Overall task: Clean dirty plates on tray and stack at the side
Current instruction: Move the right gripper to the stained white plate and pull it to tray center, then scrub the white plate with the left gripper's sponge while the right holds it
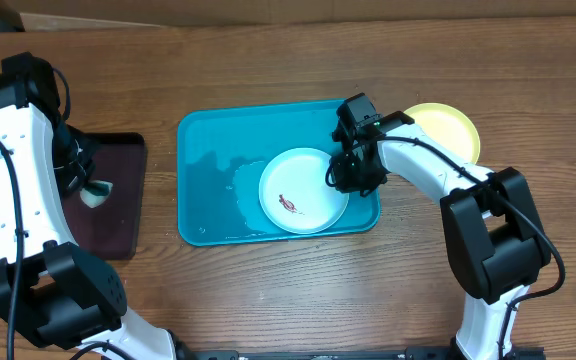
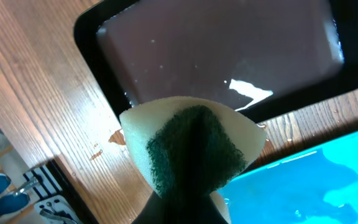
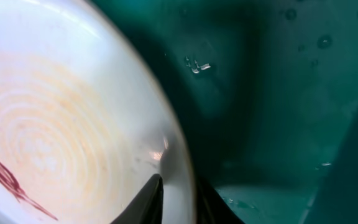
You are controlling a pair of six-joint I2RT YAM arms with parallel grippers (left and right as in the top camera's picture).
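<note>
Wood-grain table (image 1: 268, 60) fills the overhead view, with the turquoise tray (image 1: 213, 160) at frame centre and a smaller black tray (image 1: 118, 215) at the left edge.

**Task items.** The white plate (image 1: 303, 185) lies in the lower right part of the turquoise tray. A dark red smear (image 1: 289, 204) sits near its middle, so it is not yet clean. The yellow-green plate (image 1: 448, 128) rests on the table just beyond the tray's upper right corner, partly hidden by the right arm. No light blue plate is in view. The tray floor is wet in patches.

**Right gripper** (image 1: 338, 180). It sits at the right rim of the white plate. In the right wrist view its fingers (image 3: 149, 198) stand one inside and one outside the rim, closing onto it.

**Left gripper** (image 1: 86, 182). It hangs over the black tray, clamped on a sponge (image 2: 191, 146) that is folded with its green scouring face outward. It is well apart from the white plate.

**Step in hand.** Judged from this layout, the white plate is being secured for scrubbing, and the yellow-green plate appears already set aside.

**Next move.**
1. Hold the rim firmly enough that the plate cannot slide on the wet tray.
2. Bring the sponge from the left of the frame across to the plate centre.
3. Press the scouring face onto the smear without striking the right fingers.
</note>
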